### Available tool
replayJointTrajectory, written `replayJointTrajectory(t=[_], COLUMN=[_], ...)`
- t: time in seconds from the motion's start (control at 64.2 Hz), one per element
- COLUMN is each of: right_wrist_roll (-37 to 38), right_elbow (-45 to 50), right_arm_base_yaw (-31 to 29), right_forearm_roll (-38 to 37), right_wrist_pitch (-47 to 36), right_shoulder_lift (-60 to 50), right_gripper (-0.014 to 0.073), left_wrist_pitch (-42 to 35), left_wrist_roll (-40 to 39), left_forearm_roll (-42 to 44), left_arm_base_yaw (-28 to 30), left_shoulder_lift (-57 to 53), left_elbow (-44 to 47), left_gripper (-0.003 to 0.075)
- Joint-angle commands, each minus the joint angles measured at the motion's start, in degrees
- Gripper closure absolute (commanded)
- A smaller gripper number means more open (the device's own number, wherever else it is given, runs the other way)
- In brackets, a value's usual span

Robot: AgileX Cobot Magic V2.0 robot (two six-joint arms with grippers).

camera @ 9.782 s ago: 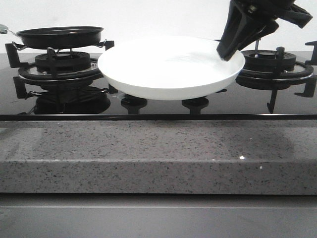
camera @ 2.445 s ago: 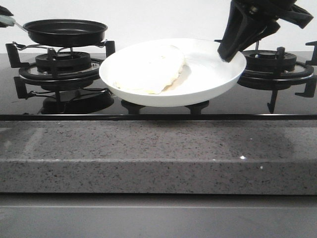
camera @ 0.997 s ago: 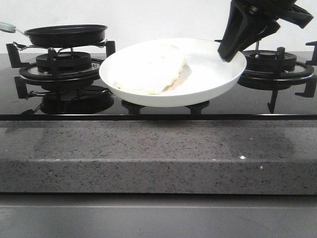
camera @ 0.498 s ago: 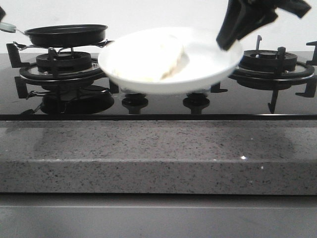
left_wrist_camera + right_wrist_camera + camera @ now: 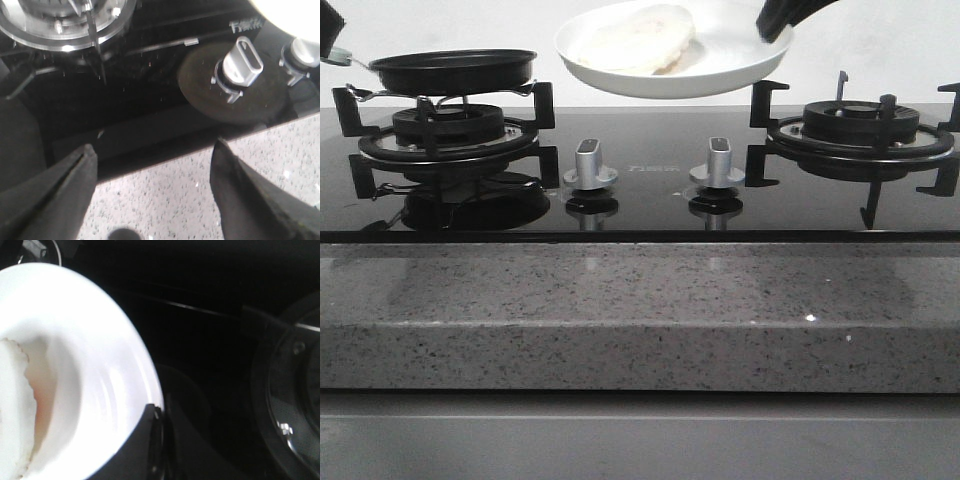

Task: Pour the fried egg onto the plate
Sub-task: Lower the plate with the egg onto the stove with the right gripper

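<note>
Right gripper [image 5: 775, 22] is pinching the right rim of the plate [image 5: 720, 70], holding it aloft over the stove knobs [image 5: 590, 165], tilted so the fried egg [image 5: 635, 40] stays on its left side. Left gripper [image 5: 150, 190] is hanging wide, empty, near the pan [image 5: 450, 70] resting on the left burner.

Even, bright room light falls from above; the far wall is blown out to near white. The plate [image 5: 675, 60] is overexposed, so the egg [image 5: 635, 40] barely stands apart from it. The glossy black stovetop [image 5: 650, 165] mirrors the knobs [image 5: 590, 165] and burner grates, and a thin highlight runs along its near edge. The stone counter [image 5: 640, 310] looks sharp. The left wrist view is bright and fairly sharp, its fingers [image 5: 50, 195] blurred. The right wrist view is dark beyond the glaring plate.
</note>
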Motion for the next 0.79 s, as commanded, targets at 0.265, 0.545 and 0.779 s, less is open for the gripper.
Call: replayJointTrajectory(t=[0.265, 0.545, 0.779], right_wrist_roll=[0.01, 0.01, 0.01], right_elbow=[-11.80, -12.99, -12.99], right_arm_base_yaw=[-0.38, -0.38, -0.38], right_forearm_roll=[3.05, 3.05, 3.05], right_wrist_pitch=[-2.37, -1.51, -1.30], right_shoulder_lift=[9.08, 12.85, 12.86], right_gripper=[0.0661, 0.0636, 0.0346], left_wrist_pitch=[-4.09, -4.16, -4.16], left_wrist_roll=[-0.57, -0.57, -0.57], left_forearm_roll=[-1.12, -1.12, -1.12], left_arm_base_yaw=[-0.53, -0.53, -0.53], left_shoulder_lift=[-1.13, -1.13, -1.13], left_elbow=[-1.49, -1.49, -1.49], left_gripper=[0.0249, 0.0249, 0.0249])
